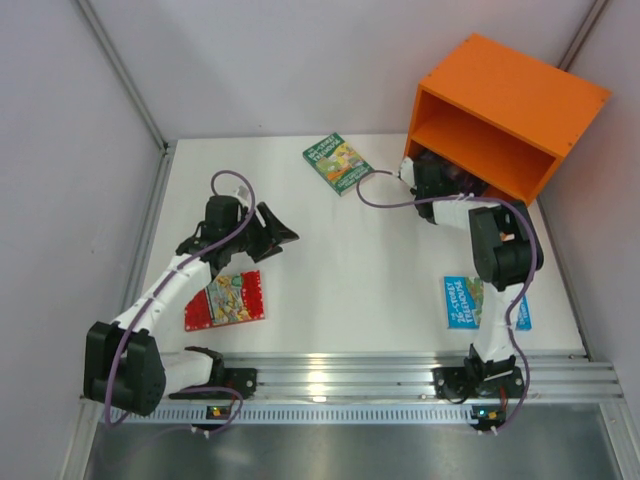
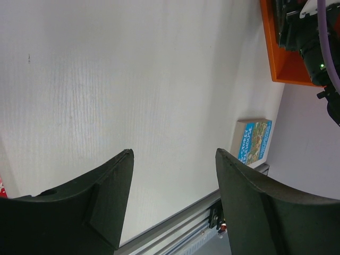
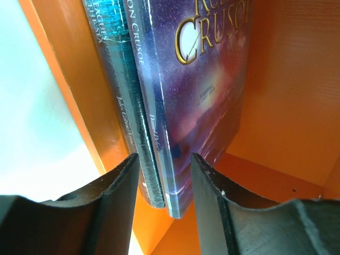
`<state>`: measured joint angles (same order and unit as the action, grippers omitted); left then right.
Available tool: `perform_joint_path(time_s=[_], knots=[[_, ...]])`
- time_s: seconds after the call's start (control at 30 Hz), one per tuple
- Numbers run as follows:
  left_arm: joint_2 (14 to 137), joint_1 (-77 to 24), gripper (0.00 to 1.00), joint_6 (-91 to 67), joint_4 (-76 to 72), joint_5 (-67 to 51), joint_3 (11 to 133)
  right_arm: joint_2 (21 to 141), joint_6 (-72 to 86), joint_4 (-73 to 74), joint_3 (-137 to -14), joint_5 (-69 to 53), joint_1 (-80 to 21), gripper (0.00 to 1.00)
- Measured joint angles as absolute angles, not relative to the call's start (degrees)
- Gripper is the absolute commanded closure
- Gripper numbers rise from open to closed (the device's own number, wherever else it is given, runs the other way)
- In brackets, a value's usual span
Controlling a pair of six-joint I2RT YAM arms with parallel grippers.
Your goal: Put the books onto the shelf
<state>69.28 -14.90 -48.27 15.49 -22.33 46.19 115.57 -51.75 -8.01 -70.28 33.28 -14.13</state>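
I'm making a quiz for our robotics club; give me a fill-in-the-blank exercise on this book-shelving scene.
Lying flat on the table are ___ books. The book beside the right arm has a bright ___ cover. The purple book stands inside the ___ shelf. The open left gripper holds ___.
Missing words: three, blue, orange, nothing.

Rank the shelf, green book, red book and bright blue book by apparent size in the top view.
1. shelf, by far the largest.
2. green book, red book and bright blue book look alike; the last two are partly hidden, so no ranking.
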Motion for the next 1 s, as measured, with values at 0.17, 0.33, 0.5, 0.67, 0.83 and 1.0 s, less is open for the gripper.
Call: perform_joint_path(time_s=[0.17,0.33,0.5,0.67,0.83,1.0], knots=[[69.3,-15.0,0.32,-48.1,16.4,-21.3,46.8,112.6,-49.7,-7.0,-68.9,33.3,-15.0,0.52],[68.0,-15.0,0.31,-47.1,18.9,-19.0,48.8,104.8,-44.4,-2.4,-66.4,34.1,-17.4,0.48],[66.4,-15.0,0.29,-45.8,20.6,-17.5,52.9,96.6,-35.3,5.3,-66.1,37.3,-20.9,0.24],[64.2,-15.0,0.23,-44.2,21.3,-17.0,53.6,89.4,-16.9,18.8,-66.2,37.4,-23.7,0.0],[63.9,-15.0,0.02,-43.2,21.0,-19.1,52.9,79.0,4.8,26.7,-62.7,29.6,-24.0,0.0],[63.9,-15.3,0.01,-42.2,21.0,-22.5,50.7,68.9,29.5,31.2,-55.2,22.9,-23.9,0.0]])
